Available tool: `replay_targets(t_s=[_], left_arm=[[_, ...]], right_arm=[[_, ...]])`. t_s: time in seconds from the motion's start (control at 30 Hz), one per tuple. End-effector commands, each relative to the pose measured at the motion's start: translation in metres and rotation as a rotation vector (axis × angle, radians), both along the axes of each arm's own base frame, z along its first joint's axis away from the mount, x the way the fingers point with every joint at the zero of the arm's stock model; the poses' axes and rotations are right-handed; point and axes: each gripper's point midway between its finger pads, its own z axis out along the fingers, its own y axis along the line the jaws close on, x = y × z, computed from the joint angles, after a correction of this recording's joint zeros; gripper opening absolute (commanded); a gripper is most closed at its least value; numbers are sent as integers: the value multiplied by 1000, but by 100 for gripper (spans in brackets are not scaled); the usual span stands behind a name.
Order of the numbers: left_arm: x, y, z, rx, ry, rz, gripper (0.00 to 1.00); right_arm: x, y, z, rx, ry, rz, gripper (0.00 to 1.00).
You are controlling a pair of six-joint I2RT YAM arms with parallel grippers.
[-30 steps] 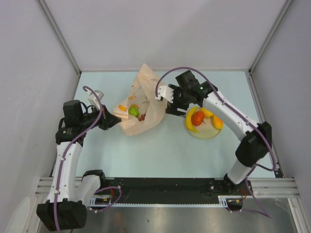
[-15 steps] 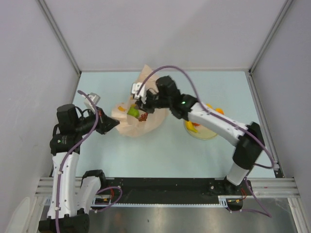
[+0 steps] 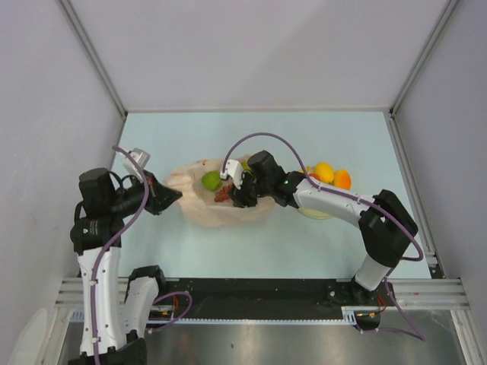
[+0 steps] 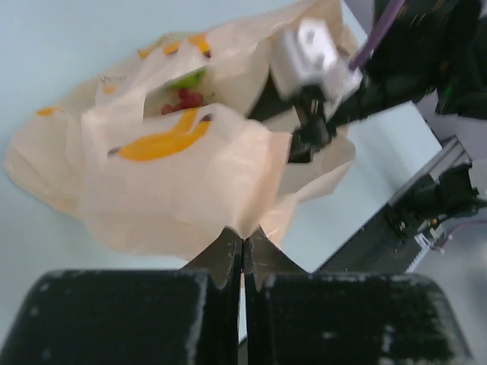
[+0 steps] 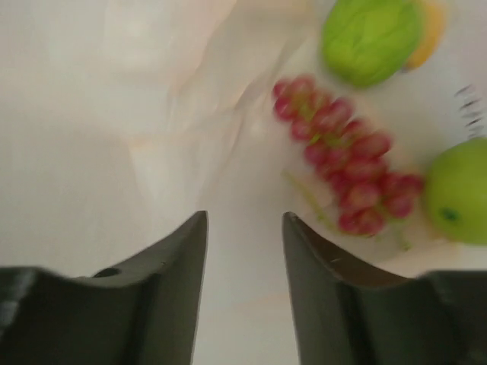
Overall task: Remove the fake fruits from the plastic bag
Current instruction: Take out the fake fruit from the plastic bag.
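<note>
Now the right jaws have swung from centre right into the plastic bag, which has slumped flat at mid-frame. They are half open and empty, just short of the grape bunch. The left jaws stay pinched on the bag's edge, so the grapes and green apple look reachable next.

The left gripper touches the plastic bag — the right gripper sits at its mouth, beside the green apple and grape bunch.
</note>
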Motion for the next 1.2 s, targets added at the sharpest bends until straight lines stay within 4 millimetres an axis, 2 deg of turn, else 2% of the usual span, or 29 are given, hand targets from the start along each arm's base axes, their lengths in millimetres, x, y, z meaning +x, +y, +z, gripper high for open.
replay_targets(t_s=[0.0,0.03,0.07,0.13,0.17,0.2,0.4,0.47,0.5,0.53,0.57,0.6,0.63,0.7,0.73,0.77,0.83,0.97,1.07,1.1,1.17], left_arm=[[-28,-3,-42,15,227,-68,0],[-38,-4,-51,9,298,-83,0],[-44,-7,-53,-1,335,-107,0],[-56,-9,-59,-18,426,-132,0],[-60,-12,-57,-31,436,-145,0],[-61,-13,-54,-30,424,-152,0],[-56,-8,-68,-12,445,-118,0],[-54,-7,-70,-12,425,-102,0],[-53,-8,-73,-20,426,-96,1],[-53,-8,-73,-21,418,-95,0],[-53,-8,-74,-22,415,-92,0],[-52,-8,-75,-22,416,-94,0],[-52,-8,-75,-20,416,-92,0],[-50,-7,-76,-20,424,-95,0],[-49,-7,-76,-21,430,-93,0],[-48,-7,-75,-20,431,-94,0],[-46,-5,-74,-18,440,-93,0],[-41,-4,-72,-7,428,-92,0],[-37,-4,-72,-14,419,-93,0],[-32,-4,-70,-18,404,-90,0],[-27,-5,-67,-33,393,-94,0]], right_arm=[[52,41,60,228,-128,-165,60],[55,48,57,242,-97,-191,69],[63,59,55,246,-84,-201,70],[66,69,41,239,-47,-207,71],[73,74,29,230,-27,-241,71],[74,79,27,236,-20,-259,70],[95,88,22,263,-25,-408,73],[106,88,24,267,-41,-456,77],[109,90,11,248,-31,-466,81],[116,94,19,265,-39,-472,85],[119,96,16,261,-37,-472,89],[121,98,3,244,-10,-484,99],[124,106,8,263,-1,-466,100],[128,110,-1,254,23,-456,100],[129,111,-20,226,42,-461,100],[135,115,-15,238,36,-461,100],[140,115,-33,215,49,-474,100],[146,115,-37,207,37,-475,93],[146,113,-27,207,37,-461,75],[149,112,-18,213,22,-435,62],[142,114,-1,233,30,-382,55]])
